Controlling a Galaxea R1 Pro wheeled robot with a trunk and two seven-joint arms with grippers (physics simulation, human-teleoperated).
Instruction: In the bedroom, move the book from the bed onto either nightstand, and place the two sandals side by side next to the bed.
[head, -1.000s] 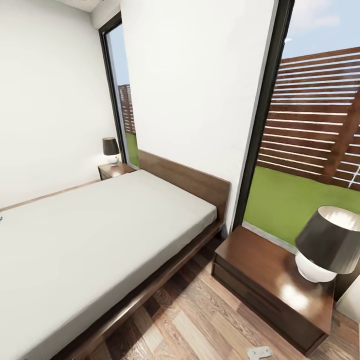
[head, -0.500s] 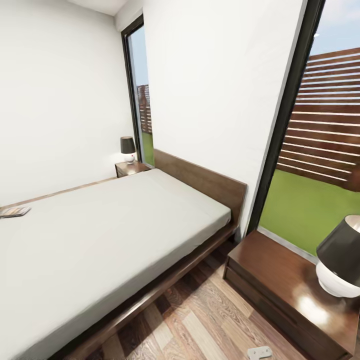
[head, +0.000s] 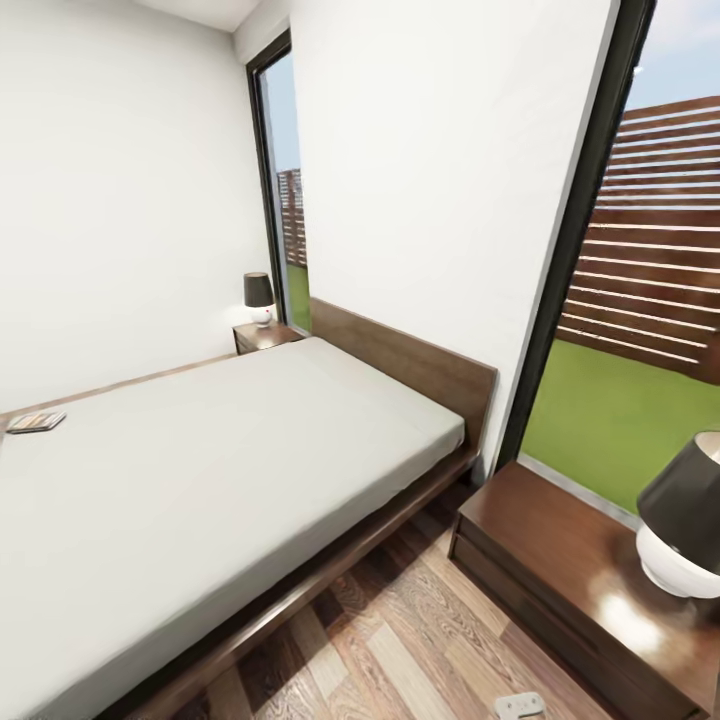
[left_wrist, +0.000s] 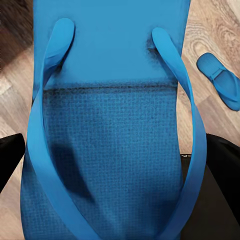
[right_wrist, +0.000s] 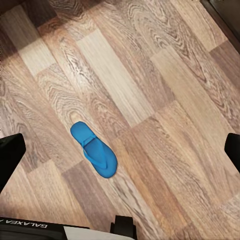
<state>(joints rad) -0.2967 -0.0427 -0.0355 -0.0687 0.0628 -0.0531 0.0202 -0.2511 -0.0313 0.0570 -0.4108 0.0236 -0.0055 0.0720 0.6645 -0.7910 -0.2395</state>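
Bedroom with white walls, one bed (head: 250, 450) and two nightstands: one (head: 262, 336) at the far side of the headboard, the other (head: 560, 570) near and to the right. Each nightstand carries one dark-shaded lamp, the far lamp (head: 258, 297) small in the corner, the near lamp (head: 683, 530) cut by the right edge of the head view. Two tall dark-framed windows show a slatted fence and grass. One book (head: 36, 421) lies flat on the pale mattress, close to the bed's far left edge and well apart from both nightstands. A small pale plate (head: 519, 705) at the bottom edge of the head view is part of the robot itself.

Two blue sandals are counted. One sandal (left_wrist: 112, 140) sits right up against the left wrist camera, sole and both straps facing it, between the two dark fingers (left_wrist: 10, 160) of the left end effector (left_wrist: 117, 185); the fingers stand wide, one at each side of the sandal, and whether they press on it cannot be told. The other sandal (left_wrist: 220, 80) lies flat on the floor, well apart, and is also seen in the right wrist view (right_wrist: 94, 149). The right end effector (right_wrist: 120, 155) hangs spread wide above the floor with nothing between its fingertips (right_wrist: 10, 157).
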